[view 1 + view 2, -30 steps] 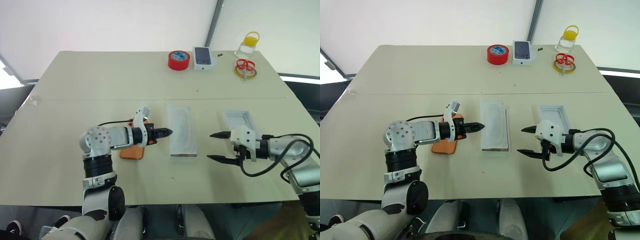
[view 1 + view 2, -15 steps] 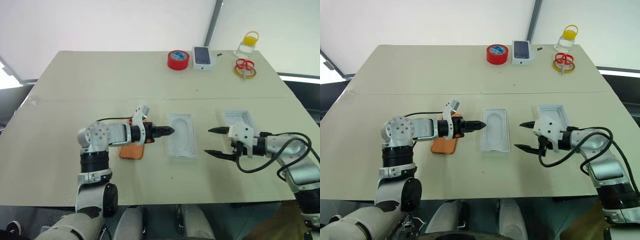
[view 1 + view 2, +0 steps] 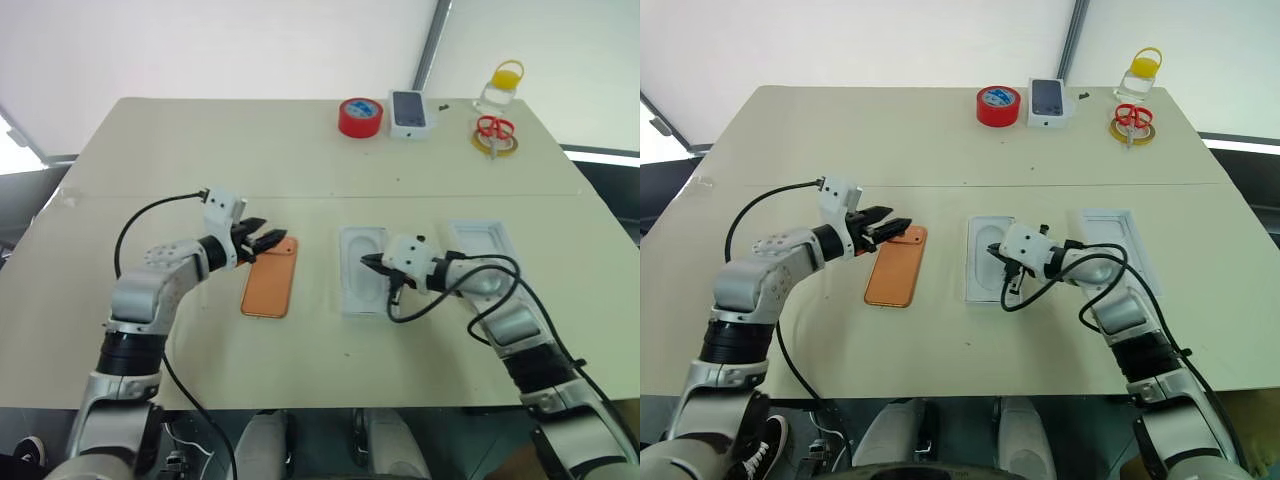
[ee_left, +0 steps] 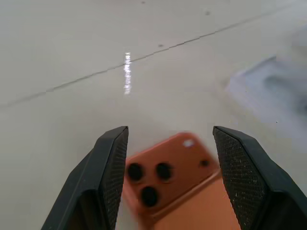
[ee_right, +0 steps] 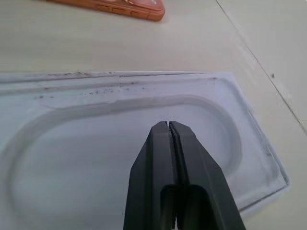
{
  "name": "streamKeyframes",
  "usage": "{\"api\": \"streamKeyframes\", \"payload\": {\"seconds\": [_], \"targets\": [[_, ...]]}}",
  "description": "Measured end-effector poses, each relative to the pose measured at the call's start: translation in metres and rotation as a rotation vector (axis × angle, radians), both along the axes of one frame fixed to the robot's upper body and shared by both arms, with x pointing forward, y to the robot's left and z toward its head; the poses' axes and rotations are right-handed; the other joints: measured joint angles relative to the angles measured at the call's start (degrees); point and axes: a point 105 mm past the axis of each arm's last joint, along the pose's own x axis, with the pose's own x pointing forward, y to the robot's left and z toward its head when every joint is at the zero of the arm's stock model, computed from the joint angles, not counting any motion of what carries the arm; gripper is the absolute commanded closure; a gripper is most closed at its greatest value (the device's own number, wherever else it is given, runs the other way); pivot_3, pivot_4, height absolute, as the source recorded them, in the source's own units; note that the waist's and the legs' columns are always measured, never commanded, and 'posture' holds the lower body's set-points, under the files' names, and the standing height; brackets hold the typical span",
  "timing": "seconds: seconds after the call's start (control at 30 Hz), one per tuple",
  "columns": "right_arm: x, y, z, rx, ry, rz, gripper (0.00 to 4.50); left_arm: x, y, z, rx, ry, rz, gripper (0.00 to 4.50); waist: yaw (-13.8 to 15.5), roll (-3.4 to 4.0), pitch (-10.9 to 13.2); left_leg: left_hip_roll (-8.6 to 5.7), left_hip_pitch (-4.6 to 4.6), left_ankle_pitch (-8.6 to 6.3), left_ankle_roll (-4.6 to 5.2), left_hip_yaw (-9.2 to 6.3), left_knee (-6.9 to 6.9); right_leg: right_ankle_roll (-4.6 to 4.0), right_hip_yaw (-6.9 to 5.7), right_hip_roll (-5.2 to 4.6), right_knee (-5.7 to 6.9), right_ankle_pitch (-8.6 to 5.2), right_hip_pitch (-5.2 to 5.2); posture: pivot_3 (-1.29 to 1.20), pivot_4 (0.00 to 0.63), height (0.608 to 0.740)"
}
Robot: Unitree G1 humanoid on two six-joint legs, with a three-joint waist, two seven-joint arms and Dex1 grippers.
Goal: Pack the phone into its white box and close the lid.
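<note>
Left gripper point(image 3: 266, 240) hangs just over the camera end of the phone point(image 3: 270, 289), black fingers spread apart, nothing between them; in the left wrist view the two ribbed pads point(image 4: 111, 175) frame the lens cluster. Right gripper point(image 3: 367, 263) has its fingers pressed flat together, tip over the white box base with the oval outline, empty.

Phone: orange slab, back up, lying flat on the table point(image 3: 200, 150) left of centre, long axis running roughly away from the robot. Matte plain orange back, rounded corners, three dark round lenses on a raised patch at the far corner. Side buttons visible on its edge in the right wrist view.

White box base: shallow, pale, slightly glossy moulded piece with a pressed oval recess and a narrow flat border; small dark specks along one edge. It lies just right of the phone, apart from it.

White tray point(image 3: 478, 243): shallow rectangular cardboard, thin walls, lying right of the box base, partly behind the right arm; inner floor colour not clear.

Far edge of the table: red tape roll point(image 3: 360, 117), small white box point(image 3: 410, 113) with a dark phone picture, red-handled scissors point(image 3: 492, 129) on a yellow ring, clear container with yellow lid point(image 3: 498, 87). Tabletop is matte beige with a seam across it.
</note>
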Motion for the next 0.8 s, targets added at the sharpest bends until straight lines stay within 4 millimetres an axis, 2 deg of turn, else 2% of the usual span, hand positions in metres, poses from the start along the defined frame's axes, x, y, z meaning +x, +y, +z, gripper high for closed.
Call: {"api": "streamKeyframes", "payload": {"seconds": [0.07,0.13,0.23,0.4,0.6,0.8], "targets": [[-0.003,0.002,-0.002,-0.029,0.006,0.036,4.45,-0.003,0.004,-0.002,0.001,-0.040,-0.003,1.53,-0.1,0.00,0.0,0.01,0.00,-0.04,0.06,0.01,0.00,0.01,-0.01,-0.04,-0.02,0.00,0.00,0.00,0.150,0.739],[-0.017,0.000,-0.013,-0.119,0.049,0.127,4.45,-0.011,0.006,-0.005,0.006,-0.079,-0.032,1.53,-0.1,0.01,0.0,0.00,0.00,-0.08,0.14,0.03,-0.01,0.02,-0.04,-0.06,-0.02,0.00,0.00,0.00,0.150,0.739],[-0.030,-0.006,-0.012,-0.187,0.063,0.209,4.45,-0.016,0.011,-0.007,-0.012,-0.086,-0.048,1.53,-0.1,-0.03,0.0,0.05,0.02,-0.09,0.17,0.01,0.05,0.03,-0.09,-0.02,-0.01,0.00,0.05,0.00,0.150,0.739],[-0.031,0.006,-0.014,-0.149,0.071,0.231,4.45,-0.020,0.009,0.003,-0.057,-0.103,-0.078,1.53,-0.2,-0.03,0.0,0.13,0.12,-0.09,0.17,0.02,0.06,0.06,-0.09,0.09,0.09,0.00,0.10,0.00,0.150,0.739],[-0.035,0.007,-0.015,-0.128,0.137,0.255,4.45,-0.018,0.018,0.008,-0.073,-0.108,-0.048,1.53,-0.1,-0.03,0.0,0.14,0.12,-0.09,0.17,0.01,0.06,0.09,-0.09,0.12,0.12,0.00,0.10,0.00,0.150,0.739],[-0.043,0.008,-0.010,-0.077,0.244,0.281,4.45,-0.016,0.017,0.012,-0.079,-0.114,-0.047,1.53,-0.1,-0.03,0.0,0.14,0.12,-0.09,0.17,0.00,0.06,0.13,-0.09,0.12,0.16,0.03,0.09,0.00,0.150,0.739]]}}
